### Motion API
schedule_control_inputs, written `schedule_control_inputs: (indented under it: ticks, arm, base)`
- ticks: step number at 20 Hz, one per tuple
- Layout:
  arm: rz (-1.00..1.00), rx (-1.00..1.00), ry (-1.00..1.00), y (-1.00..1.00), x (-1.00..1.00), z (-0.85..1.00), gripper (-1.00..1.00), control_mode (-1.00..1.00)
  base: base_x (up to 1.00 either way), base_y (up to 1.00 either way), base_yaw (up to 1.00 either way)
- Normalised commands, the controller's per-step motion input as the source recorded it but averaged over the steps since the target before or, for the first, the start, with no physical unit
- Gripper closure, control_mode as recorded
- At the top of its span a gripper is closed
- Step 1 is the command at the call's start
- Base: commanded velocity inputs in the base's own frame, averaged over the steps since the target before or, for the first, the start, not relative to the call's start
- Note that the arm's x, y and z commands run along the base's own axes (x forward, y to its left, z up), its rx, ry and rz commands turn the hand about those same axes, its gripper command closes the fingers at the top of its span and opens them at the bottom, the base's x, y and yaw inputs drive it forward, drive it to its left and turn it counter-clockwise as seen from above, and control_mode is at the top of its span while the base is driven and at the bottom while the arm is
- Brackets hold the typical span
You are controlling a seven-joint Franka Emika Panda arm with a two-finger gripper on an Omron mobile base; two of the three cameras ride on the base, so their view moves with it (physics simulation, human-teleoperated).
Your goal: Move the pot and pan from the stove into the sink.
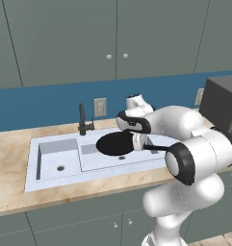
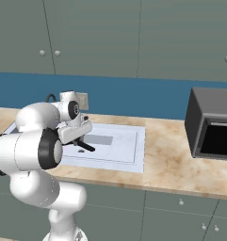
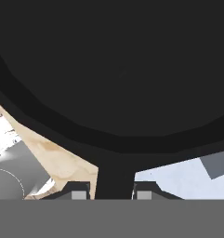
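Pan (image 1: pixel 115 143) handle clamped between the pincer (image 3: pixel 114 191) tips, pincer closed on it. Black disc hangs level above the sink (image 1: pixel 64 161), over the wide basin just right of the faucet (image 1: pixel 83 120). Sink is set in the beige bench (image 2: pixel 171 164); dark microwave (image 2: pixel 211 124) well right of sink.

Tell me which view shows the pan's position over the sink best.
The left base view: the pan hangs whole over the sink. The hand view has its black inside close up, handle between the gripper's fingers. In the right base view, just the handle tip pokes past the arm.
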Motion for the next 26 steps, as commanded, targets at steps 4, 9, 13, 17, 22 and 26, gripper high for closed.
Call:
schedule_control_inputs:
  ticks: [4,9,13,17,22,26]
  arm:
    - [0.03,-0.03,0.01,0.06,0.31,-0.26,1.0,-1.0]
    - [0.02,-0.02,0.0,0.0,0.0,-0.1,1.0,-1.0]
    - [0.0,0.0,0.0,0.0,0.0,-0.04,1.0,-1.0]
    - [0.0,0.0,0.0,0.0,0.04,-0.2,1.0,-1.0]
    - [0.0,0.0,0.0,0.0,0.18,-0.22,1.0,-1.0]
    - [0.0,0.0,0.0,0.0,0.35,-0.18,1.0,-1.0]
  base:
    - [0.0,0.0,0.0]
    - [0.0,0.0,0.0]
    - [0.0,0.0,0.0]
    - [0.0,0.0,0.0]
    - [0.0,0.0,0.0]
    - [0.0,0.0,0.0]
